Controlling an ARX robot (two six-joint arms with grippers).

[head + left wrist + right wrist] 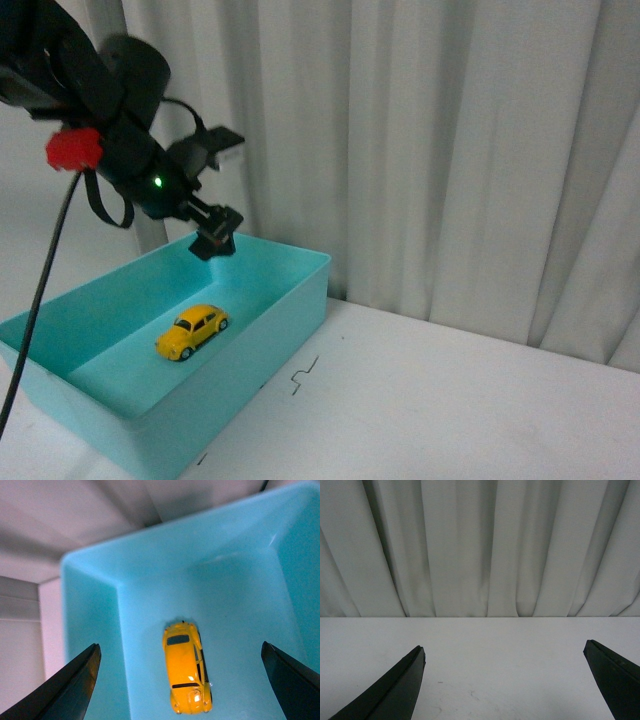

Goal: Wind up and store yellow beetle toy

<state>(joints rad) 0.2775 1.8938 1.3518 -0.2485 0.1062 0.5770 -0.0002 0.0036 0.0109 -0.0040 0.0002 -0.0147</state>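
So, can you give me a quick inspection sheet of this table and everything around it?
Surface: white tabletop, with one small dark zigzag mark.
Job's things: the small glossy yellow beetle toy car stands on its wheels on the floor of the open turquoise plastic bin, clear of the walls.
Clutter: nothing seen.
Grippers: the left gripper is open and empty, raised above the bin. The right gripper is open and empty over bare table, and is out of the front view.
Cables: a black cable hangs from the left arm below a red fitting.
Surroundings: a pale pleated curtain behind the table.
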